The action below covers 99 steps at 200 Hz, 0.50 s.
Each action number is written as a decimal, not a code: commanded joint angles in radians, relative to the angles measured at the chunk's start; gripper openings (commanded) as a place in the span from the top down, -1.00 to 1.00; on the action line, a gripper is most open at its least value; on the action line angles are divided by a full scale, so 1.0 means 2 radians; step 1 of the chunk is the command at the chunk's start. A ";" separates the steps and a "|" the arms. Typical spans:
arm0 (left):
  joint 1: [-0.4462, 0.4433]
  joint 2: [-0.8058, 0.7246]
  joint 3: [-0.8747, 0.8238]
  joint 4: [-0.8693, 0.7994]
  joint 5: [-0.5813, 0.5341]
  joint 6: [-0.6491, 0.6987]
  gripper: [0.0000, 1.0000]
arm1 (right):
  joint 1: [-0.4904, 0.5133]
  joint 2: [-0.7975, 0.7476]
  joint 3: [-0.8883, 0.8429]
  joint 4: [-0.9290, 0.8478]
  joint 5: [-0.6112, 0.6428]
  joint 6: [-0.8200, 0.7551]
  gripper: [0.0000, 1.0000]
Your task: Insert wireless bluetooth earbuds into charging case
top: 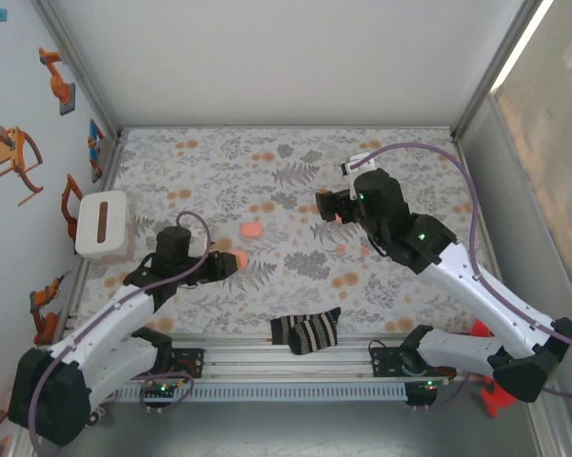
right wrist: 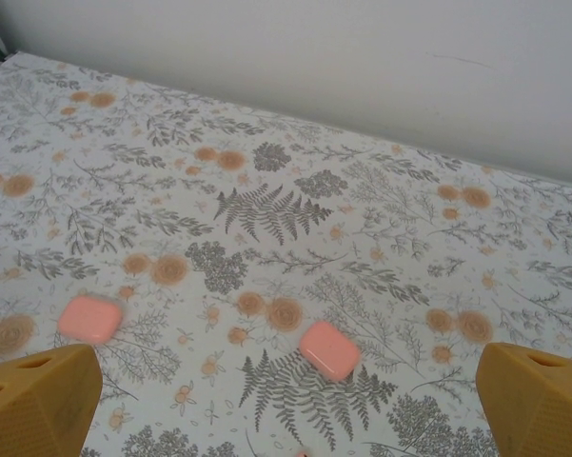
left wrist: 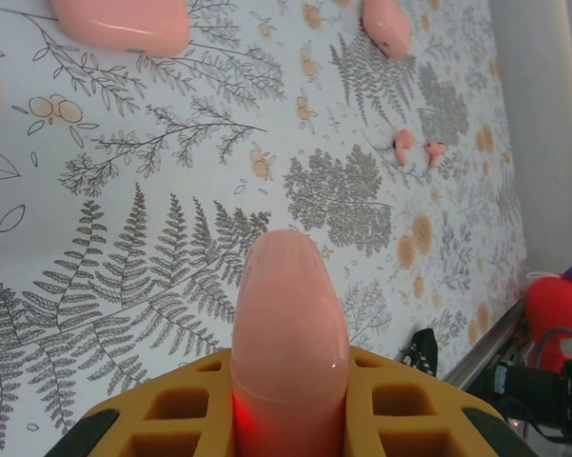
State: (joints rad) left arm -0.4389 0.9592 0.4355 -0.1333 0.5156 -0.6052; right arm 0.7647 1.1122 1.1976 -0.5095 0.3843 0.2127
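The left gripper [top: 226,265] clamps a pink case [left wrist: 287,305], probably steadying it for loading, while the right gripper [right wrist: 286,395] gapes wide (holding nothing), free to fetch earbuds [left wrist: 403,145].

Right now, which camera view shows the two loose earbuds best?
The left wrist view: the earbuds lie side by side on the cloth, their shapes clear. The top external view gives them as tiny coral specks.
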 commanded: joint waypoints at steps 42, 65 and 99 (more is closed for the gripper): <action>-0.005 0.169 0.067 0.078 0.000 -0.024 0.95 | 0.002 -0.006 -0.011 -0.003 0.018 0.013 -0.99; -0.007 0.211 0.079 0.099 -0.002 -0.036 0.95 | 0.002 -0.010 -0.012 -0.007 0.023 0.011 -0.99; -0.007 0.252 0.089 0.100 -0.006 -0.042 0.79 | 0.002 -0.013 -0.015 -0.016 0.028 0.010 -0.99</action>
State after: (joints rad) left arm -0.4465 1.4242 0.5915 0.0383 0.5106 -0.6651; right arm 0.7647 1.1099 1.1824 -0.5240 0.3996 0.2127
